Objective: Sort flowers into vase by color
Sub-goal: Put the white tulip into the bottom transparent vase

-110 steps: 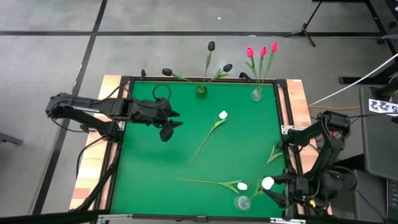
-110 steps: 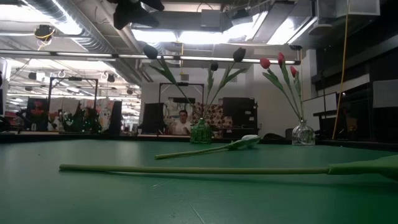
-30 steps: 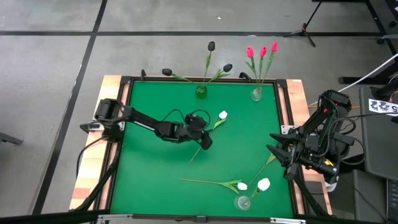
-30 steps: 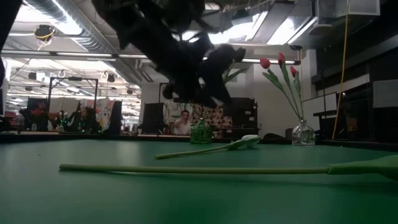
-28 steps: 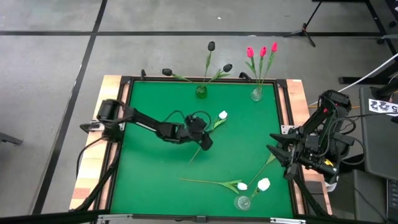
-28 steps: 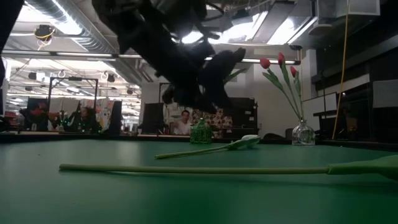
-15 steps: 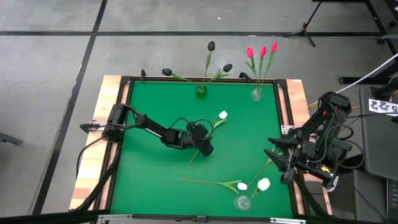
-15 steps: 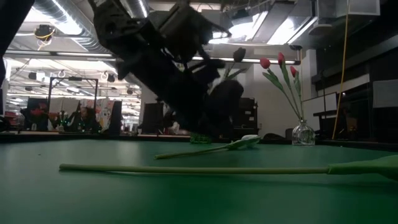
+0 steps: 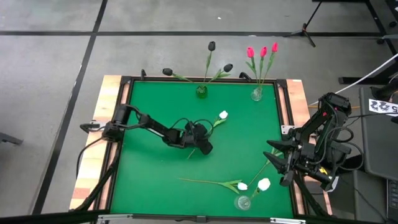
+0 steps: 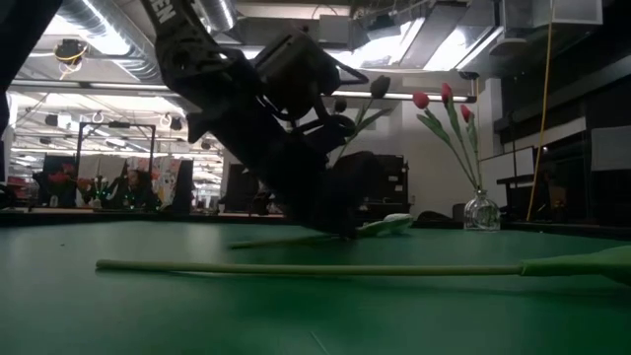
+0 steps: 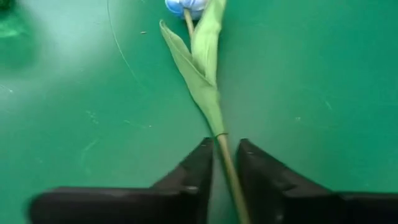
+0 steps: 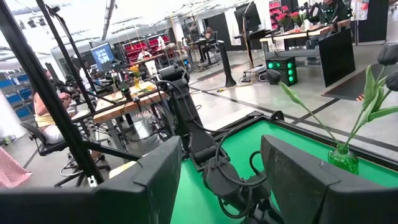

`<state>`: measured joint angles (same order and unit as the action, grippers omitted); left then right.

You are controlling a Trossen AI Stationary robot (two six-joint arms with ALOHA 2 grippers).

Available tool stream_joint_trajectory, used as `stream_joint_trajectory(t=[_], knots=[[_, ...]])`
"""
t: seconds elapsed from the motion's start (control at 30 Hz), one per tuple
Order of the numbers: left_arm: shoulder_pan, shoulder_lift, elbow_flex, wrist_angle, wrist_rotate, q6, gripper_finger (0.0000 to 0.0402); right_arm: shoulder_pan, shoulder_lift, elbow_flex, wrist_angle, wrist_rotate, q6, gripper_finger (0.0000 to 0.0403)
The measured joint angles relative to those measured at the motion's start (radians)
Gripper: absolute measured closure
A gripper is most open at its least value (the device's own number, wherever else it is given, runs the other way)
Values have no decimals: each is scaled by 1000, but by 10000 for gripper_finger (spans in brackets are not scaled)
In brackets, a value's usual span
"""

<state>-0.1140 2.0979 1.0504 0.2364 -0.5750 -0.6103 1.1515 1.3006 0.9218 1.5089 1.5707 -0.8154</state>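
A white flower (image 9: 214,124) lies flat on the green table (image 9: 143,180) near its middle, its head (image 9: 222,115) toward the far right. My left gripper (image 9: 204,148) is down at the table over the lower stem. In the left wrist view its fingers (image 11: 225,163) stand narrowly apart with the stem (image 11: 222,146) between them. My right gripper (image 9: 277,163) hovers open at the table's right edge, holding nothing. A green vase (image 9: 201,91) with black flowers and a clear vase (image 9: 256,94) with red flowers stand at the far edge. My left gripper comes at the white flower's stem (image 11: 222,146) just below the leaves, slanting down from the table's left, one finger on each side and across the stem. A small gap shows beside the stem, so I cannot tell whether the fingers touch it. The flower lies on the table.
Near the front right stands a clear vase (image 9: 242,202) with two white flower heads (image 9: 241,185) (image 9: 265,184) beside it. One long stem (image 10: 315,268) lies along the near side. The raised table frame (image 9: 121,124) borders the green surface. People and desks show in the room beyond.
My left gripper has come down from above the white flower to the table and now sits over the lower stem, a little nearer the near edge. My right gripper has drifted slightly toward the far edge.
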Motion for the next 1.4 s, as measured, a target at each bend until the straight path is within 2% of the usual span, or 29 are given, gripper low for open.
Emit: stream_joint_trajectory(t=[0.07, 0.13, 0.37, 0.63, 0.7, 0.83, 0.93, 1.07, 1.23, 1.4], knots=[[6, 0, 1, -5, 15, 2, 372, 0, 0, 0, 0, 0, 0, 185], [13, -1, 1, -4, 34, 0, 392, 0, 0, 0, 0, 0, 0, 185], [19, -56, -5, -31, 81, -8, 397, 0, 0, 0, 0, 0, 26, 185], [16, -182, -5, -16, 53, -3, 398, 0, 0, 0, 0, -13, 26, 185], [16, -221, -5, -15, 32, -1, 399, 0, 0, 0, 0, -42, 25, 185], [10, -308, -4, 13, -22, 22, 399, 1, 0, 0, -25, -188, 24, 185], [-4, -369, -4, 126, -41, 106, 399, 28, -4, 0, -36, -249, 4, 185], [-57, -435, -3, 377, -42, 250, 399, 62, -7, 0, -38, -288, -4, 185], [-152, -450, -3, 713, -37, 428, 399, 80, -7, 0, -38, -318, -1, 185], [-233, -444, -3, 890, -34, 517, 400, 80, -7, 0, -42, -360, -2, 185]])
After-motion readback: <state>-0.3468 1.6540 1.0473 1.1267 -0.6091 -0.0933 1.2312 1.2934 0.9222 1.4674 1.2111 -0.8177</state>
